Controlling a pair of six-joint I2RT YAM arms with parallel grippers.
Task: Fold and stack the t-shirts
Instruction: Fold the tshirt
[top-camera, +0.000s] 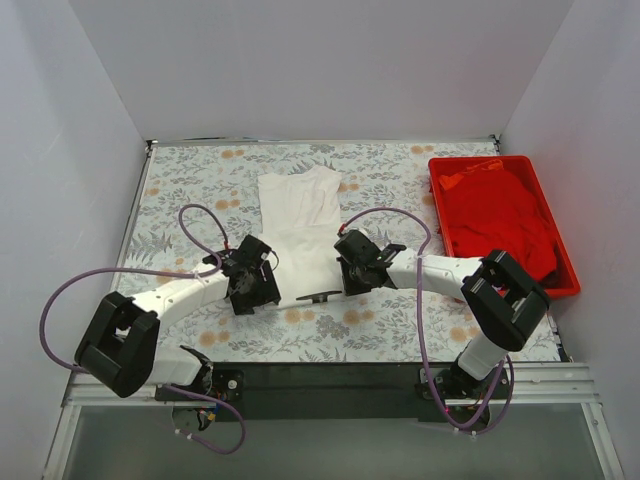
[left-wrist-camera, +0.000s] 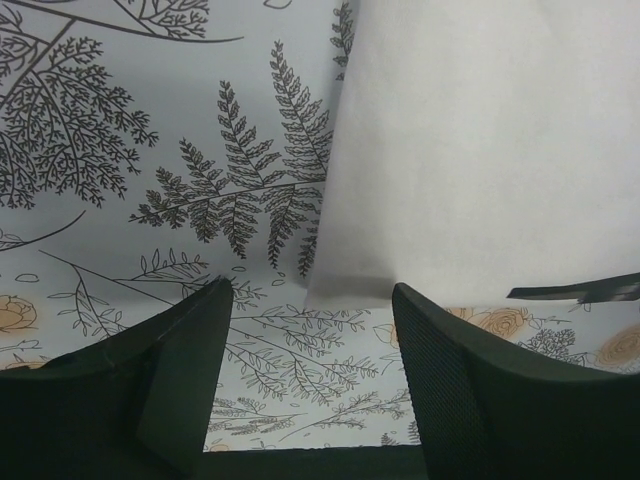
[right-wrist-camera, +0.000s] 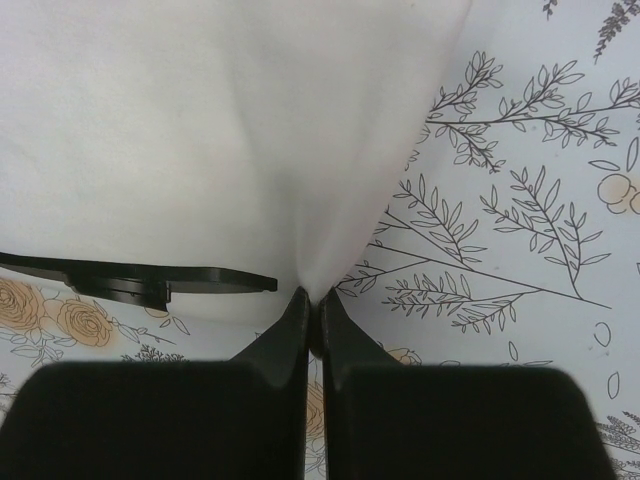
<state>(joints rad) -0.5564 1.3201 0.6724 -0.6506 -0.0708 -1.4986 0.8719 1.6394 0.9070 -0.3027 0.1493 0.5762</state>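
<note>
The white t-shirt (top-camera: 300, 215) lies flat and narrow in the middle of the table, collar end away from me. In the right wrist view my right gripper (right-wrist-camera: 312, 300) is shut on the near right corner of the white t-shirt (right-wrist-camera: 200, 130), and the cloth puckers into the fingertips. From above, the right gripper (top-camera: 345, 283) sits at that corner. My left gripper (left-wrist-camera: 312, 290) stands open at the near left corner of the white t-shirt (left-wrist-camera: 480, 150), with that corner between its fingers. From above, the left gripper (top-camera: 266, 287) is beside the hem. The red t-shirt (top-camera: 500, 215) lies crumpled in the tray.
A red plastic tray (top-camera: 570, 287) stands at the right edge of the floral tablecloth (top-camera: 200, 180). A thin flat black piece (top-camera: 320, 297) lies at the shirt's near hem between the grippers. White walls close in the table on three sides.
</note>
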